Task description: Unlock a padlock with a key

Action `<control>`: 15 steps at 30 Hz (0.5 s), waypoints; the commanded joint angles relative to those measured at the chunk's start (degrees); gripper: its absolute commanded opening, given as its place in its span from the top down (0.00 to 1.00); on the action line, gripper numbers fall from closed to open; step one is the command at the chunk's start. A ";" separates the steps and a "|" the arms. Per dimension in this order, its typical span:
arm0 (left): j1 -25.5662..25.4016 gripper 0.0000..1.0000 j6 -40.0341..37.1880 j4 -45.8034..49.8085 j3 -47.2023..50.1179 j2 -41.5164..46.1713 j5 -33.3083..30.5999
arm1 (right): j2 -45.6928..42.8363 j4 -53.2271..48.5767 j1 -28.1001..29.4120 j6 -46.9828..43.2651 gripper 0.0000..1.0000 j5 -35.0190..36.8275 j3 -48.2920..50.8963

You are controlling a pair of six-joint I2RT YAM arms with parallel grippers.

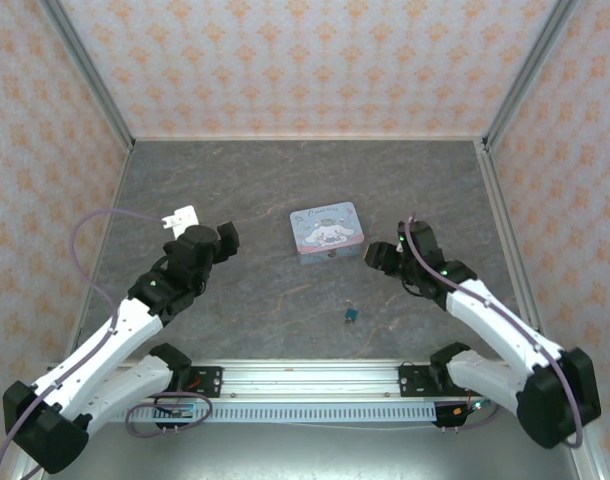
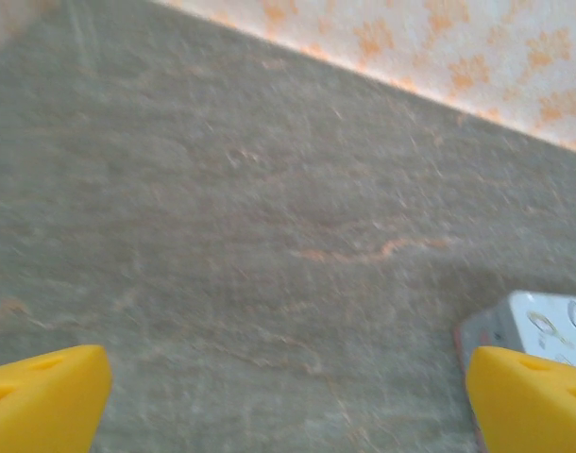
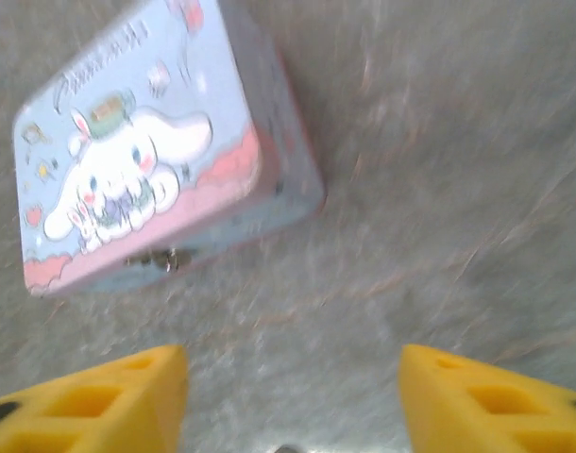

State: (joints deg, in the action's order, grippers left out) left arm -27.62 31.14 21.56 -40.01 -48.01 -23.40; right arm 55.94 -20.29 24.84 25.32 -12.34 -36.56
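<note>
Lying on the grey table (image 1: 235,190) near the pastel-blue rectangular cartoon tin (image 1: 327,231), the tiny dark teal padlock (image 1: 352,315) was too small to show its long axis. The left gripper (image 2: 288,387) and right gripper (image 3: 293,387) both stood open, empty.

The tin (image 1: 327,232) sits mid-table, the one bulky obstacle. The small padlock (image 1: 352,315) lies apart from it, toward the near edge. The table's (image 1: 285,170) far half and both far corners lie open, hemmed by patterned walls (image 1: 305,60).
</note>
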 commanded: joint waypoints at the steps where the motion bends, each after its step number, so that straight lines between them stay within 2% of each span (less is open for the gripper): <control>1: 0.79 0.03 -7.36 -5.11 2.40 2.37 -11.09 | -4.48 1.34 -1.21 -12.31 0.22 14.02 0.59; 4: 1.30 0.02 -14.59 -14.87 7.28 3.03 -15.97 | -6.10 8.03 -3.81 -19.28 0.01 19.60 3.91; 8: 5.01 0.00 -19.57 -21.67 10.97 0.69 -16.34 | -4.45 21.05 -9.90 -24.51 0.01 22.76 9.86; 12: 9.82 0.00 -21.58 -26.13 13.91 -3.33 -12.19 | 2.78 37.64 -17.00 -27.20 0.01 19.30 14.35; 15: 11.70 0.00 -25.05 -32.00 16.79 -6.37 -9.54 | 11.28 51.58 -18.28 -32.51 0.01 16.16 16.72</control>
State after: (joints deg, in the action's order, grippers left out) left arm -17.15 11.14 -2.35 -25.36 -52.58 -34.20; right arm 62.41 13.13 7.18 -0.38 5.41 -21.45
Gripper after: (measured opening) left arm 0.999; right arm 0.993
